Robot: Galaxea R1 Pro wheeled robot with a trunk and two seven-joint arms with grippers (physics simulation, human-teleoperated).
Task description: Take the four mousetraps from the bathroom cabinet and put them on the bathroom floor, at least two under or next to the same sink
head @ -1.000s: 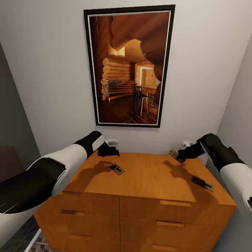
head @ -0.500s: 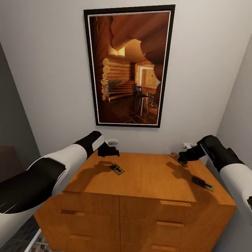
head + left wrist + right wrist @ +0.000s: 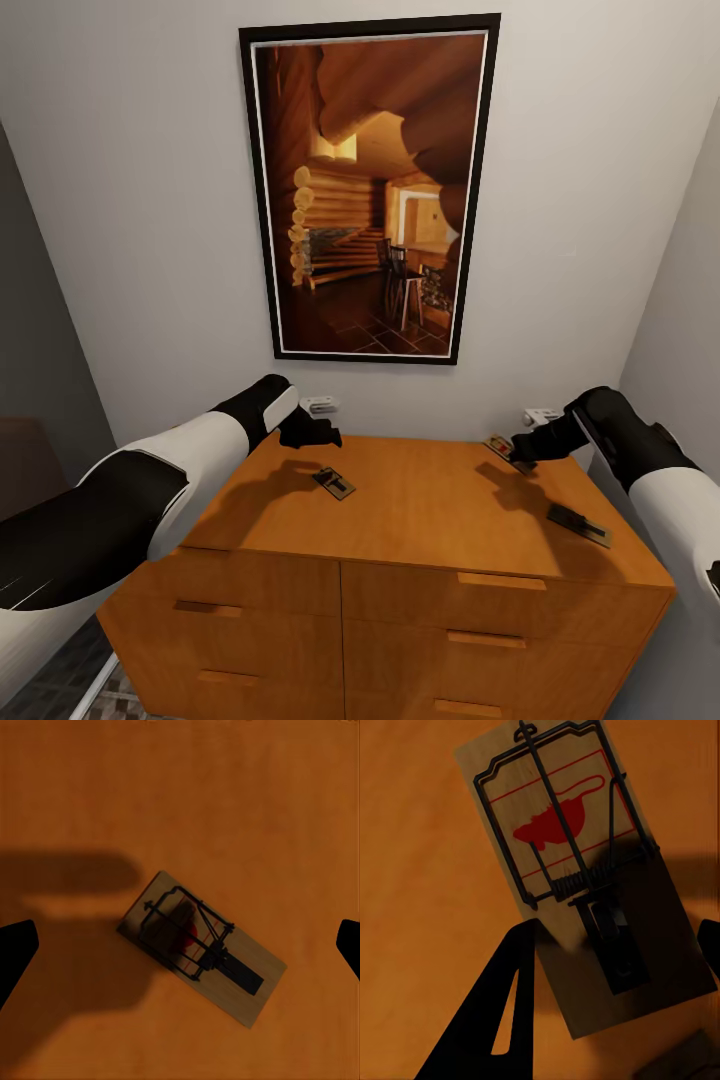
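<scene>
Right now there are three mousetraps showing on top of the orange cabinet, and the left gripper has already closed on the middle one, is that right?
Not quite. The left gripper is open, its fingertips wide of the mousetrap, as the left wrist view shows. Two traps show on the cabinet, and the right gripper holds a third above it.

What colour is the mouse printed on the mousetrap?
Red, on a tan board; the mousetrap shows it best in the right wrist view.

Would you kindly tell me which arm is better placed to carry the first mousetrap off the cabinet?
Probably the right: its pincer looks closed on a mousetrap, tilted above the cabinet. The left pincer hovers open over another mousetrap.
</scene>
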